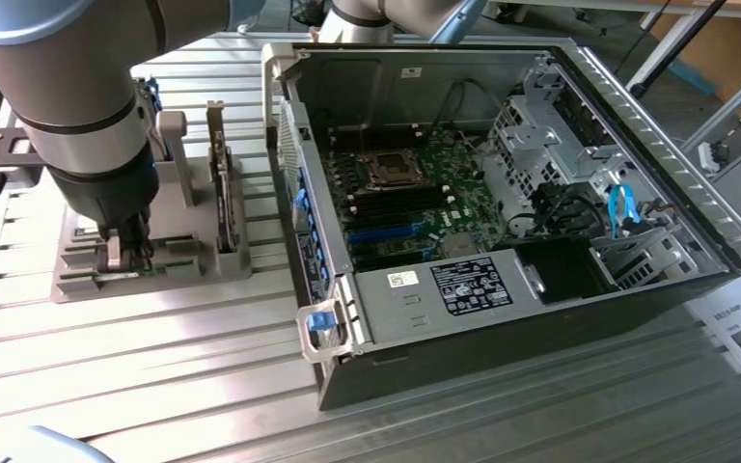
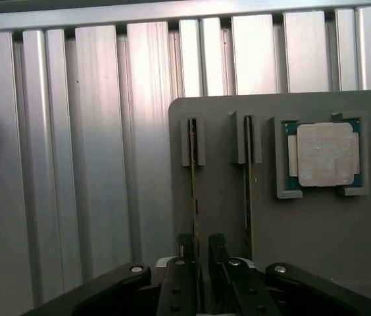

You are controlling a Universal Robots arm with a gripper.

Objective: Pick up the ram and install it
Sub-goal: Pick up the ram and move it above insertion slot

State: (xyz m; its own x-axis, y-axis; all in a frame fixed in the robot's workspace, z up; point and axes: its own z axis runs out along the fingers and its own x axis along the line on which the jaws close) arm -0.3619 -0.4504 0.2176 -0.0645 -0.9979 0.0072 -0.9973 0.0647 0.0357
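The ram is seen on edge in its slot of the grey holder, straddled by the slightly opened gripper but apparently not yet clamped, so lifting and installation are left undone.

The surface is shiny silver with long stripes. The holder is grey. The square chip is silver with a green edge. The pincer is black. The computer's board is green.
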